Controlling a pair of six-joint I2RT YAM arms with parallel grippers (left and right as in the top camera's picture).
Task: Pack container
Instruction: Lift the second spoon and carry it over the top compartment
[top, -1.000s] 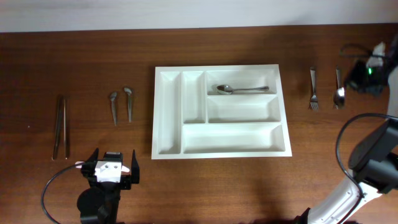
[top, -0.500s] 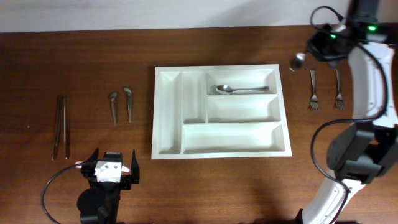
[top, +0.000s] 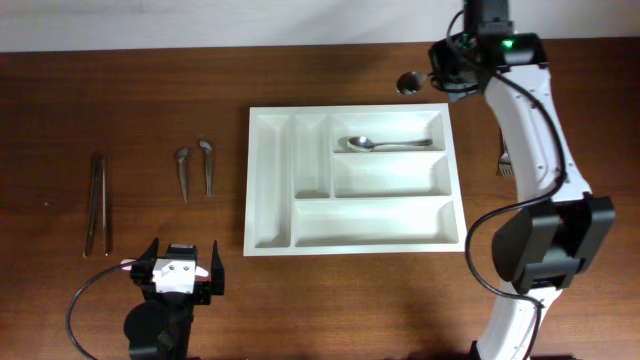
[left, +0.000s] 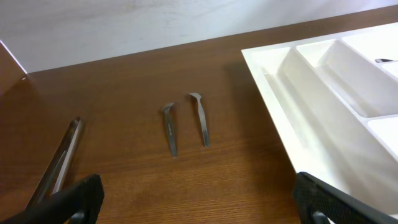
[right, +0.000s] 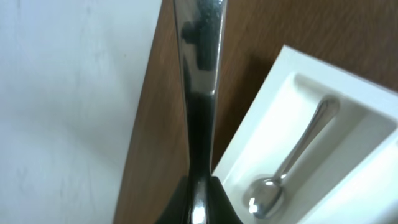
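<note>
**On the table (top: 120, 100), one spoon (top: 386, 144) in the container (top: 268, 180), a second spoon (top: 409, 81) in the right gripper (top: 447, 68)**

At the near edge, the left gripper (top: 180, 252) has its fingers spread wide, with nothing between them. Beyond it, to the left, lie a pair of long thin sticks (top: 97, 203) and two short metal pieces (top: 183, 172), side by side. The white container sits flat in the middle of the table. The spoon lies in its far right compartment, bowl to the left. Farther away, the right gripper pinches the handle of the second spoon. Its bowl is beyond the container's far rim, near the right corner. A fork (top: 505, 168) lies to the right, partly behind the arm.
</note>
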